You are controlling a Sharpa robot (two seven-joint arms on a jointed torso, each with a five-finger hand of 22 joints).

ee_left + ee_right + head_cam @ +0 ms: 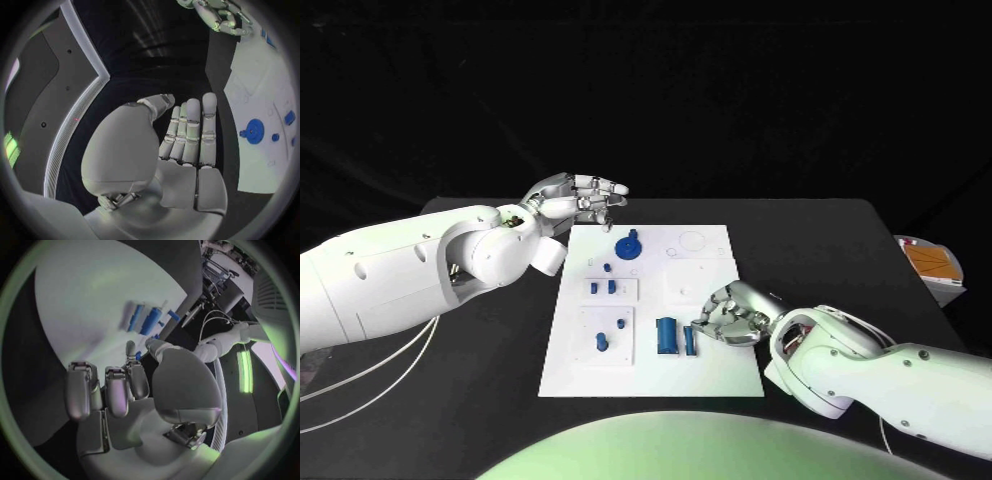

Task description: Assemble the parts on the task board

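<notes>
From my remote station I read the black table (473, 330) first; the white task board (718, 375) lies flat at its centre.

The left hand (577, 197) hovers over the table at the board's far left corner. In the left wrist view its fingers (190, 131) are straight and side by side, with nothing in the palm; I log it as open-handed and empty.

The right hand (733, 317) sits low over the board's near right area, just beside two blue cylinders (676, 337) lying on their sides. Its fingers (112, 390) are curled inward. A small blue piece shows at a fingertip in the right wrist view, but I cannot tell whether it is held, so I cannot confirm this hand's state.

A round blue disc part (629, 246) lies on the board's far left section, near the left hand but apart from it. Two small blue pegs (602, 287) stand in the middle left section. Two more small blue pieces (607, 332) lie in the near left section.
</notes>
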